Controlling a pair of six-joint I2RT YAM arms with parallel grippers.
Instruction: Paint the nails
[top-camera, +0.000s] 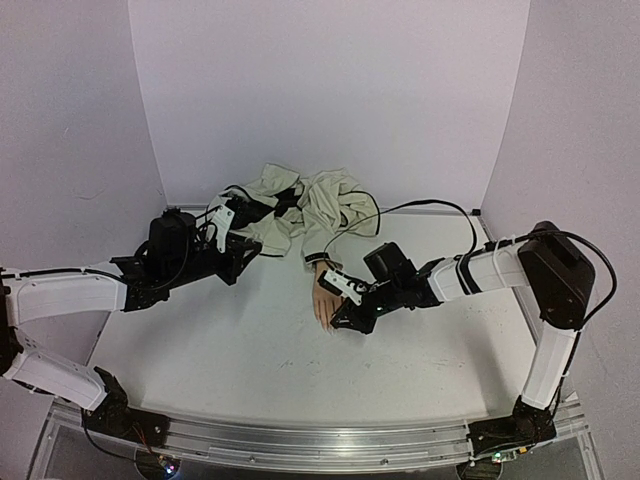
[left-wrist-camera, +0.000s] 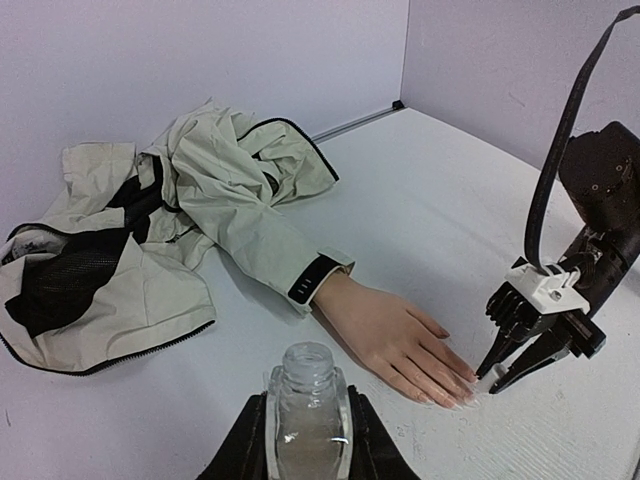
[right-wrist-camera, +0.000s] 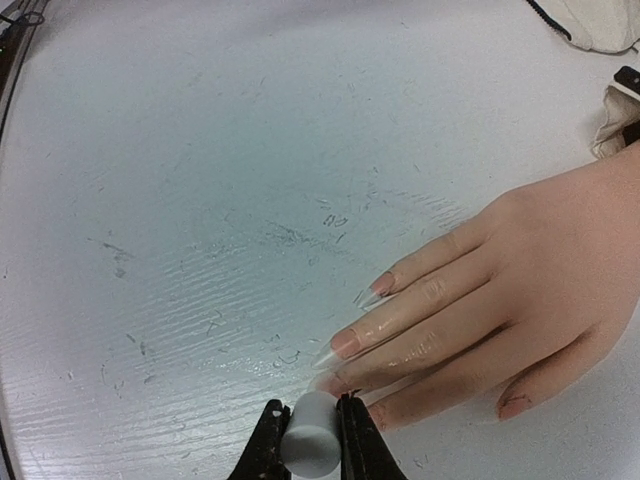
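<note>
Mannequin hand (top-camera: 325, 293) palm-down mid-table (top-camera: 230, 350), nails (right-wrist-camera: 345, 343) pointing near, right gripper (left-wrist-camera: 500, 368) clamped on white brush cap (right-wrist-camera: 310, 435) touching the fingertips, left gripper (left-wrist-camera: 306, 440) on the left clasping small clear bottle (left-wrist-camera: 306, 380), cream sleeve (left-wrist-camera: 250, 225) beyond.

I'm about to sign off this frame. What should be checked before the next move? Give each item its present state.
1. Bottle grip: left gripper shut on the bottle, bottle upright: ok.
2. Bottle neck uncapped: ok.
3. Brush grip: right gripper shut on the brush cap: ok.
4. Target: hand lies flat, palm down, nails facing up: ok.
5. Brush cap at the fingertips: ok.
6. Bristles touching a nail: cannot tell, they are hidden below the cap.
</note>
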